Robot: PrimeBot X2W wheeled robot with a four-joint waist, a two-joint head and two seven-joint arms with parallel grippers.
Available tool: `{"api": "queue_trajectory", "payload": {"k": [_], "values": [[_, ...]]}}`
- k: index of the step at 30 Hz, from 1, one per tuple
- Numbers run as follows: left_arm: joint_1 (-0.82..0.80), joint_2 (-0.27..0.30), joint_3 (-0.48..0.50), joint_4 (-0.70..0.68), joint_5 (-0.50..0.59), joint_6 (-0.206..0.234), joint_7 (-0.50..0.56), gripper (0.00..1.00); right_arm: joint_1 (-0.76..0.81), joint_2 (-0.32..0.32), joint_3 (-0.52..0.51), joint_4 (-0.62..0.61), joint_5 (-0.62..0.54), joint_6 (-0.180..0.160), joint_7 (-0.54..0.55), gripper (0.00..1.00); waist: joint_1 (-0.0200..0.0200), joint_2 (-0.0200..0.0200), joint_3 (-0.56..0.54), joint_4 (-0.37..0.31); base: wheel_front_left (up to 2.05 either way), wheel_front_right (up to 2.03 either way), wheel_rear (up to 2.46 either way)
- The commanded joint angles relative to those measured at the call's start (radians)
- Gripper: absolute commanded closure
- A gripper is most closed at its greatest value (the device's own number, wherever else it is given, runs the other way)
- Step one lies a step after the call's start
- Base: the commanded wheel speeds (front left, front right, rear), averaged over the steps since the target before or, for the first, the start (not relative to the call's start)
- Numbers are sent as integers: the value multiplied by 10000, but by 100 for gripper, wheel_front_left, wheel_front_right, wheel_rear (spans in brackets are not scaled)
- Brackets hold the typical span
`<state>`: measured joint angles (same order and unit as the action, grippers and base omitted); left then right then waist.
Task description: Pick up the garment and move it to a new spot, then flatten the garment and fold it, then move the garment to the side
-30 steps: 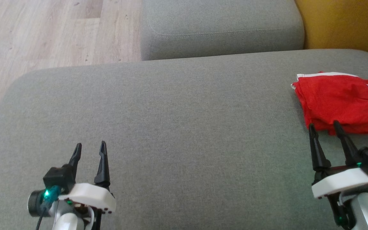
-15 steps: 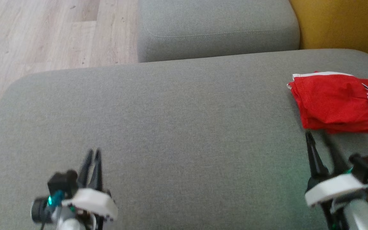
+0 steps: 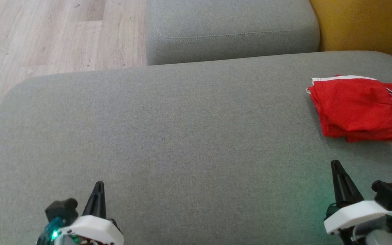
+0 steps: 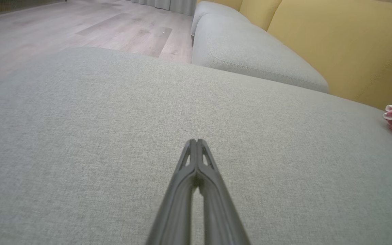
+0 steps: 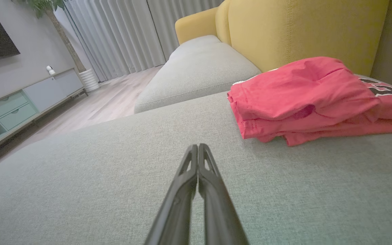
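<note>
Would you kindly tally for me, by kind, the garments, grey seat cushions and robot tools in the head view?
Garments: 1, the red garment, folded.
Grey seat cushions: 2, the large cushion and the smaller cushion beyond it.
Tools: 2, the left tool and the right tool, both shut and empty.
Total: 5

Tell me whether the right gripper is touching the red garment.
Apart. In the head view a strip of bare grey cushion lies between the right gripper and the red garment; the right wrist view shows the same gap.
</note>
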<state>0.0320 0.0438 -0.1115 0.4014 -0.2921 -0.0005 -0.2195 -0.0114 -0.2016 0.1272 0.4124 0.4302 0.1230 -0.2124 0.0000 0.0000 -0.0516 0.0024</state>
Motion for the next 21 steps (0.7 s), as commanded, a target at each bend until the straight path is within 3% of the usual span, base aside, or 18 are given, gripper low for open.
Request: {"api": "queue_trajectory", "payload": {"k": [1,21], "values": [[-538,24,215,-379,-287,-59,65,100,-514,-47,-132,-377,278,8,48,100,0,0,7,0,0,0,0],[-681,31,569,-604,-2600,-282,639,100,-593,233,-538,-612,2344,21,621,100,0,0,104,-4,0,0,0]]}}
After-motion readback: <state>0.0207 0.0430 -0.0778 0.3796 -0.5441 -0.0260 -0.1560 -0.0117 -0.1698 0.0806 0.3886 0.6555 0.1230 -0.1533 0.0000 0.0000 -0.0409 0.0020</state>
